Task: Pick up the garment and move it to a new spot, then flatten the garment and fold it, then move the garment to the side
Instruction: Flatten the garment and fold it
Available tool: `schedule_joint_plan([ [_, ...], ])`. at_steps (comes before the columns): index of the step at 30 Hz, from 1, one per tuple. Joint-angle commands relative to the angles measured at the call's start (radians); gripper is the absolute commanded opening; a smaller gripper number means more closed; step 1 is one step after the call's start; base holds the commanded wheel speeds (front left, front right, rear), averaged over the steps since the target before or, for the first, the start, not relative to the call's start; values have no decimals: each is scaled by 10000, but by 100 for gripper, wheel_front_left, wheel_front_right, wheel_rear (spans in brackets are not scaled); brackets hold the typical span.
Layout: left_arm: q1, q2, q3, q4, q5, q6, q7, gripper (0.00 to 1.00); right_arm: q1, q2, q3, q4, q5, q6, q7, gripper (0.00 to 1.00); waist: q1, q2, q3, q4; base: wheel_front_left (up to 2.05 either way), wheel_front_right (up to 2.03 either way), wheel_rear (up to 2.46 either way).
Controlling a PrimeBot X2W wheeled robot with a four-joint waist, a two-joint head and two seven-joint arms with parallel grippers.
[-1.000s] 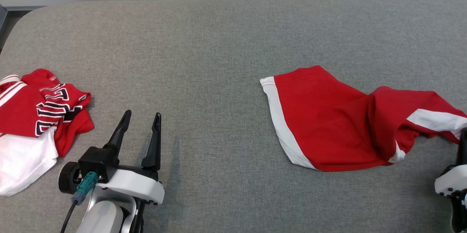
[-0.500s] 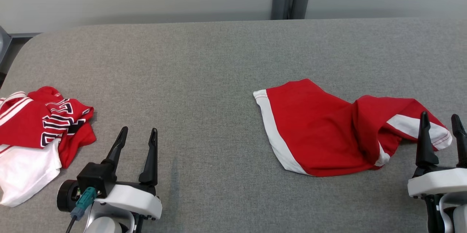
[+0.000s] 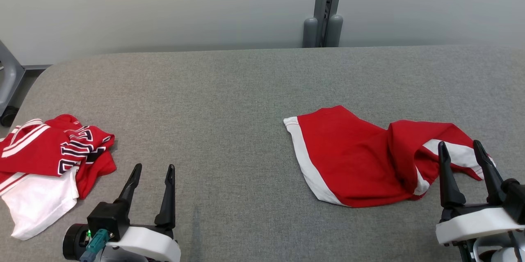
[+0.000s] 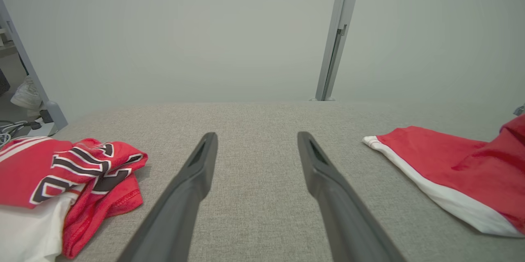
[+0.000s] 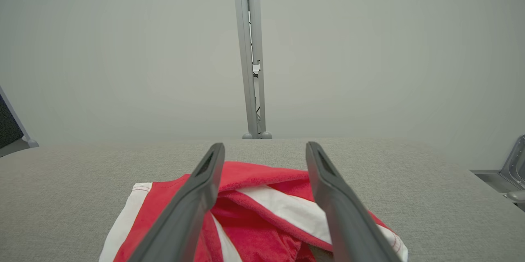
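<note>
Between the right gripper's [image 3: 458, 147] fingers [image 5: 188, 213], which stand spread wide with nothing in them, I look down on the bunched end of the garment [image 3: 348, 159]: red shorts with white trim, lying on the right half of the grey table [image 3: 229, 89]. The fingertips are well above the cloth; from the head view they hang at its near right edge. The left gripper [image 3: 154, 167] is spread just as wide and empty, over bare table. It is well apart from the shorts and near a heap of other clothes [image 3: 49, 151], a red lettered jersey over something white, at the table's left end.

I judge the shorts set down at their spot and the flattening to be the step in hand. The left part lies fairly flat, its white hem [image 3: 305, 159] running straight. The right part is twisted over itself, with a white stripe [image 3: 461, 153] folded on top.

To do this well I would go low with the right fingers and pinch one layer only, at the white-trimmed corner nearest them, not the whole hump. Then I would draw it outward to the right, close to the table, so the twist unrolls. I would bring the left gripper across to hold the left hem down, or the whole piece may slide along. I'd keep clear of the heap.
</note>
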State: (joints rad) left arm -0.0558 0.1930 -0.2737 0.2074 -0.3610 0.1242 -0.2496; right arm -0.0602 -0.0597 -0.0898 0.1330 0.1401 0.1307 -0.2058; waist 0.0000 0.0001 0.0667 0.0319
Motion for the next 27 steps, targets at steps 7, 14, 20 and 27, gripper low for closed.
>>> schedule_joint_plan([
  [7,58,62,-90,-128,-75,42,65,100,208,5,48,-195,56,1,128,100,0,-1,-59,56,0,0,0],
  [14,-127,55,-219,-196,-42,24,101,100,135,19,23,-288,69,1,130,100,0,-1,16,90,0,0,0],
  [20,-755,-163,-802,-147,176,-311,279,100,-79,-1,42,-378,19,1,187,100,0,-1,374,113,0,0,0],
  [27,-1756,-765,-1869,337,375,-952,734,100,-352,-43,179,-521,-24,1,280,100,0,-1,1023,-55,0,0,0],
])
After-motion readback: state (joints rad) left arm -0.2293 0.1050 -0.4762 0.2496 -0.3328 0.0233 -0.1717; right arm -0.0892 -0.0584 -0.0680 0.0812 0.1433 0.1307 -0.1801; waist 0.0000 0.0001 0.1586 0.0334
